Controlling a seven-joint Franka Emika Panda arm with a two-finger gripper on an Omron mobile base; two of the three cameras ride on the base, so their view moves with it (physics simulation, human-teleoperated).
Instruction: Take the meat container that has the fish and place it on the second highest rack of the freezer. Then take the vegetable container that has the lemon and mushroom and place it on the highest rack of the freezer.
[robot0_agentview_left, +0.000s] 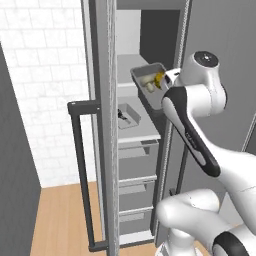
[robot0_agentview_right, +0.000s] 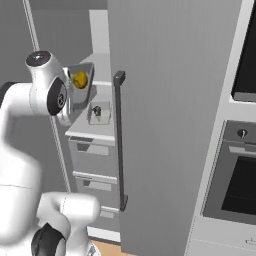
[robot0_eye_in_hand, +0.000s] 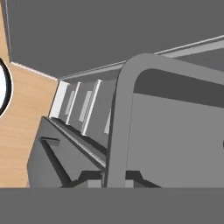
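The freezer (robot0_agentview_left: 102, 125) stands open in the middle of the left base view, its dark bar handle (robot0_agentview_left: 82, 175) at the lower left. The white arm reaches up from the lower right, and the claw (robot0_eye_in_hand: 114, 181) is clamped on the rim of a grey tray (robot0_agentview_left: 150, 82), holding it tilted in the upper middle of the frame, just above the top shelf (robot0_agentview_left: 129, 67). Inside the tray sit the yellow lemon (robot0_agentview_left: 159, 79) and the pale mushroom (robot0_agentview_left: 146, 81), side by side. One shelf down, left of centre, a second tray (robot0_agentview_left: 127, 116) rests flat with the small black fish (robot0_agentview_left: 121, 115) in it. Drawers (robot0_agentview_left: 137, 175) fill the space below.
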